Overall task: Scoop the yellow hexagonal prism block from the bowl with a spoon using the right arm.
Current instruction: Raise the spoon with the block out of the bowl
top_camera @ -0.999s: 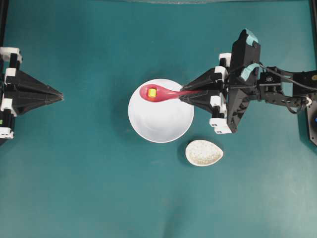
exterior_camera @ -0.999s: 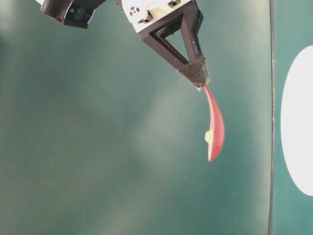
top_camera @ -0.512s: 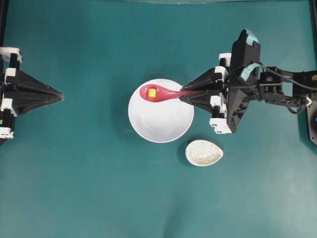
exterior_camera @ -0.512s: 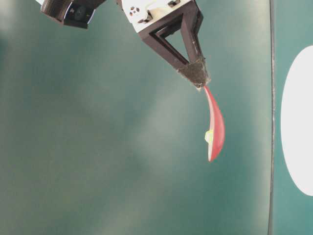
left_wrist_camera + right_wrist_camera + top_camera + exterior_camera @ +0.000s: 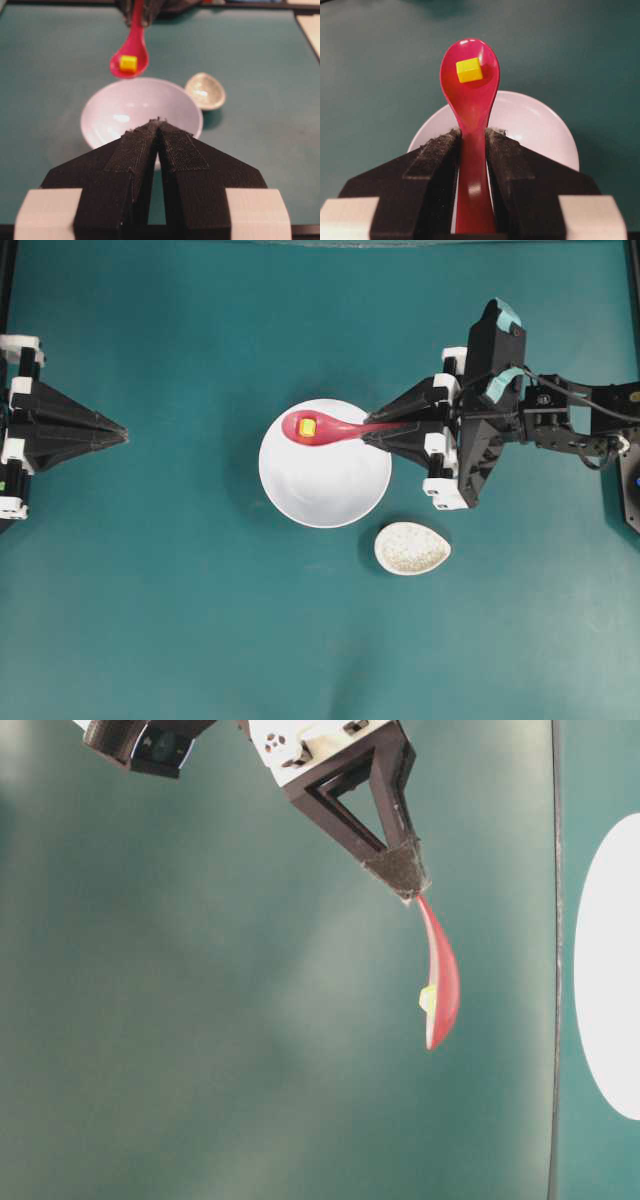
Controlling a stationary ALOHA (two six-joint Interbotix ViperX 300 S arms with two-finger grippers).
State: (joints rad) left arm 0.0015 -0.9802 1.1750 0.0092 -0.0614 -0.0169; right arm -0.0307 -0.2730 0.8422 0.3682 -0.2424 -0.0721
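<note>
My right gripper (image 5: 372, 433) (image 5: 472, 134) is shut on the handle of the pink-red spoon (image 5: 325, 428) (image 5: 470, 100) (image 5: 440, 975) (image 5: 131, 50). The yellow hexagonal prism block (image 5: 308, 427) (image 5: 469, 69) (image 5: 128, 63) (image 5: 426, 999) lies in the spoon's scoop. The spoon hangs in the air above the far rim of the white bowl (image 5: 325, 485) (image 5: 540, 130) (image 5: 130, 112), whose inside holds nothing I can see. My left gripper (image 5: 122, 430) (image 5: 159, 121) rests shut at the left edge of the table, pointing toward the bowl, with nothing in it.
A small speckled egg-shaped spoon rest (image 5: 412, 548) (image 5: 205, 91) lies just right of and in front of the bowl. The teal tabletop (image 5: 180, 620) stretches on all sides. The right arm's body (image 5: 560, 420) reaches in from the right edge.
</note>
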